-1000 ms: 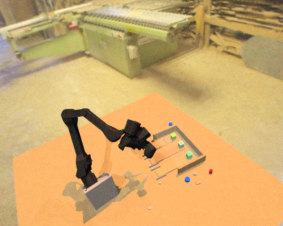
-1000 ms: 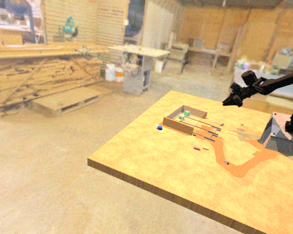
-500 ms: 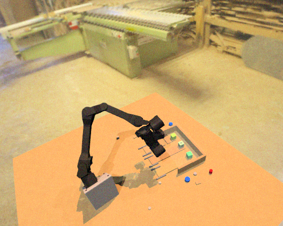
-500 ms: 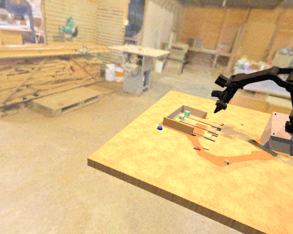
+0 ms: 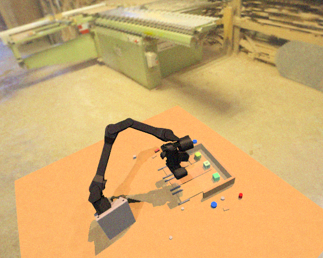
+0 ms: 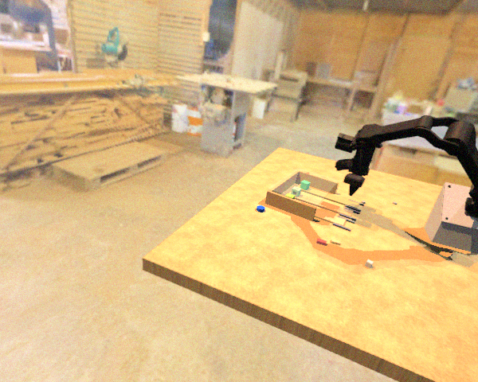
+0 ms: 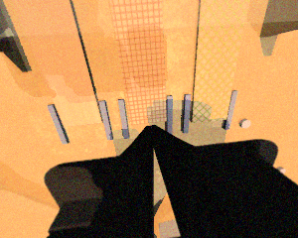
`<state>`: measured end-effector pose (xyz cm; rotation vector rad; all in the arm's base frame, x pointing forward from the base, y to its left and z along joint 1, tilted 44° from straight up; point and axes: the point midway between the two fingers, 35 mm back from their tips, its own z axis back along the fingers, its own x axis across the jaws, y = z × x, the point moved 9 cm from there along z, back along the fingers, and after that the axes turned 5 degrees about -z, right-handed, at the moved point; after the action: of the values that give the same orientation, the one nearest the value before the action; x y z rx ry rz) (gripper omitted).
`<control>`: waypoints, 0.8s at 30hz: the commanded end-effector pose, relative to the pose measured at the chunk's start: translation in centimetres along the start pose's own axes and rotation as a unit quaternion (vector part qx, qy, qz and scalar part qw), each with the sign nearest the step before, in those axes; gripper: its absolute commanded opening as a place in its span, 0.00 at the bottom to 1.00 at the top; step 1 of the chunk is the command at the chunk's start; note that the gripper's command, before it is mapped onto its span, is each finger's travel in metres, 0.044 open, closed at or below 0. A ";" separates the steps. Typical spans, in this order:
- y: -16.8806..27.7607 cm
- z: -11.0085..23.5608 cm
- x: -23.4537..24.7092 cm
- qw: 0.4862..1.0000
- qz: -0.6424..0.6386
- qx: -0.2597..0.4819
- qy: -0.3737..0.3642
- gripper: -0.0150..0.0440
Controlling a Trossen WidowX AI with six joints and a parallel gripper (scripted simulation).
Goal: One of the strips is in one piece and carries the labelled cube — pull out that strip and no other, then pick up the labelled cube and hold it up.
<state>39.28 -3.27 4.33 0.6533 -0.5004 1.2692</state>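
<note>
Colours and patterns, as seen from my wrist and the room views

My gripper (image 7: 151,130) is black; the table (image 5: 239,236) orange; middle strip (image 7: 141,74) red-orange with a fine grid; right strip (image 7: 216,64) yellow-orange, cross-hatched; strip-end bars (image 7: 169,114) blue-grey; three cubes (image 5: 216,177) in greens; discs (image 5: 213,205) blue; cylinder (image 5: 240,195) red; my base box (image 5: 117,217) grey.

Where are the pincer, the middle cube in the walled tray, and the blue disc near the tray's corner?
pincer (image 6: 353,189): exterior view, shut fingertips.
middle cube (image 5: 206,164): top view, top face.
blue disc (image 5: 213,205): top view, disc centre.
</note>
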 end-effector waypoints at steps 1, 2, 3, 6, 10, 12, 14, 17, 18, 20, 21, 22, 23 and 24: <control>0.0 -0.7 -0.1 1.000 -0.001 0.004 0.003 0.25; -0.1 -0.9 -0.1 1.000 -0.001 0.004 0.003 0.25; -0.1 -1.1 -0.1 1.000 -0.001 0.004 0.003 0.25; -0.1 -1.6 -0.1 1.000 -0.001 0.004 0.003 0.25; -0.1 -2.2 -0.1 1.000 -0.001 0.004 0.003 0.25; -0.2 -2.5 -0.1 1.000 -0.001 0.004 0.003 0.25; -0.2 -2.9 -0.1 1.000 -0.001 0.004 0.003 0.25; -0.2 -3.4 -0.1 1.000 -0.001 0.004 0.003 0.25; -0.2 -3.5 -0.1 1.000 -0.001 0.004 0.003 0.25; -0.2 -3.9 -0.1 1.000 -0.001 0.004 0.003 0.25; -0.2 -4.0 -0.1 1.000 -0.001 0.004 0.003 0.25; -0.2 -4.2 -0.1 1.000 -0.001 0.004 0.002 0.25; -0.2 -4.4 -0.1 1.000 -0.001 0.004 0.002 0.25; -0.2 -4.5 -0.1 1.000 -0.001 0.004 0.002 0.25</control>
<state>39.54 -0.70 1.66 0.6433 -0.4988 1.2789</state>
